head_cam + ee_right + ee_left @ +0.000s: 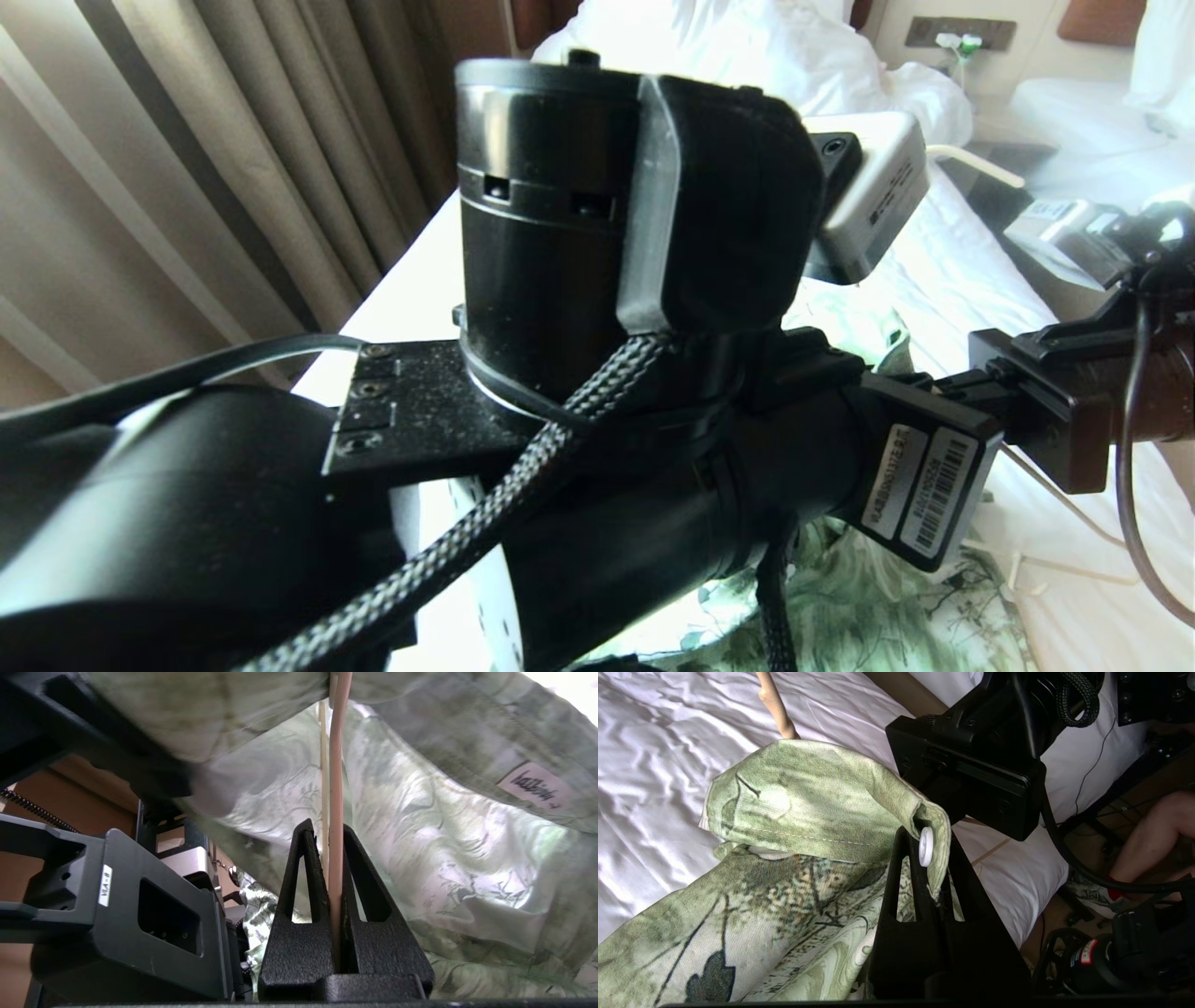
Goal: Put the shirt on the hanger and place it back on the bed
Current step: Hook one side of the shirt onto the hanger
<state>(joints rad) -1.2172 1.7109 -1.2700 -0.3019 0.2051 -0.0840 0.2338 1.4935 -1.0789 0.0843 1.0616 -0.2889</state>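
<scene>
Left pincer (931, 868) is pinching the shirt (794, 812) collar edge by a button, right pincer (334, 868) clamps the hanger (335, 788) rod, both over the bed (654, 765). I'd keep the collar taut and slide the hanger toward 12 o'clock slowly

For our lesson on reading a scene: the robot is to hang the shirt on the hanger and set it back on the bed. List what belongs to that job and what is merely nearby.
Belongs to the job:
- shirt, pinched by the left gripper
- hanger, clamped in the right gripper
- bed

Merely nearby:
- curtain
- pillows
- a person's leg
</scene>
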